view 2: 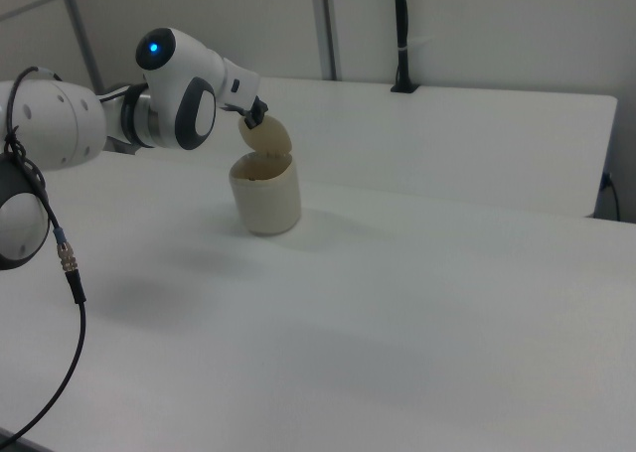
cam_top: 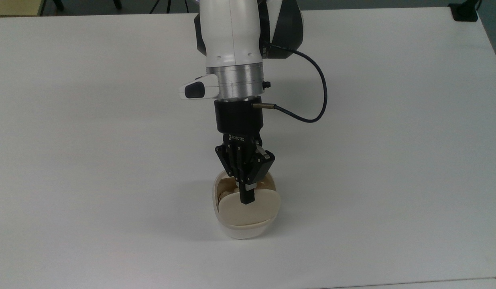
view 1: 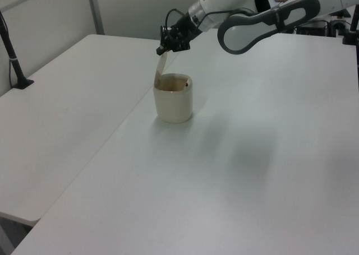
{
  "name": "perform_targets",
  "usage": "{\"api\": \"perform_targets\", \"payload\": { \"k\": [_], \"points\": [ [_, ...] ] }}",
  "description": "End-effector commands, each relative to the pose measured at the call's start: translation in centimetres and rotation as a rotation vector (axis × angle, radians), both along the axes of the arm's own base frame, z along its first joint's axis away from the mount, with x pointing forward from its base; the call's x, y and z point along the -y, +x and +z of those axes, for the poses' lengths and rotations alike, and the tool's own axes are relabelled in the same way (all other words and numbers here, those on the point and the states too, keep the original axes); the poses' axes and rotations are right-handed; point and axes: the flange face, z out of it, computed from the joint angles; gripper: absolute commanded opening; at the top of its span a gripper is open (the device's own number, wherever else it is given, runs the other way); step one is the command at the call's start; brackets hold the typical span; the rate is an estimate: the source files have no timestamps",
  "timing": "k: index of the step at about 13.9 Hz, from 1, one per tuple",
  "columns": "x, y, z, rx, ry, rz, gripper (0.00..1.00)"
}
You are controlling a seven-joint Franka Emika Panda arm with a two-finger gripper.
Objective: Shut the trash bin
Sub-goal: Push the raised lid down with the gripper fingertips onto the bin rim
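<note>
The gripper, fingers pressed together and empty, met the top edge of the trash bin's light, free-swinging lid

Light: you get bright, even overhead light.
Shadows: soft, faint on the matte white table.
Focus: slightly soft throughout.

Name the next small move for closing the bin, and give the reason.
Probably pull the lid back toward the arm's base and down over the opening. The lid stands raised on the trash bin, whose mouth is uncovered, with crumpled paper inside. The gripper, jaws together, sits at the lid's top edge, seemingly touching it, so a short pull should tip it shut.
</note>
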Motion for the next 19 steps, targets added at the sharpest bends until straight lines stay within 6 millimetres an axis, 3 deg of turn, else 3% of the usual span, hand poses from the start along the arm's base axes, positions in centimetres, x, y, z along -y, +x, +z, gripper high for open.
{"api": "perform_targets", "payload": {
  "k": [1,8,13,19],
  "points": [
    [0.2,-0.9,1.1,0.019,-0.02,0.002,0.0],
    [0.0,-1.7,-0.8,-0.028,-0.066,0.04,0.0],
    [0.7,-4.4,-2.2,-0.137,-0.14,0.091,0.0],
    [1.5,-4.8,-4.4,-0.24,-0.18,0.119,0.0]
  ]
}}
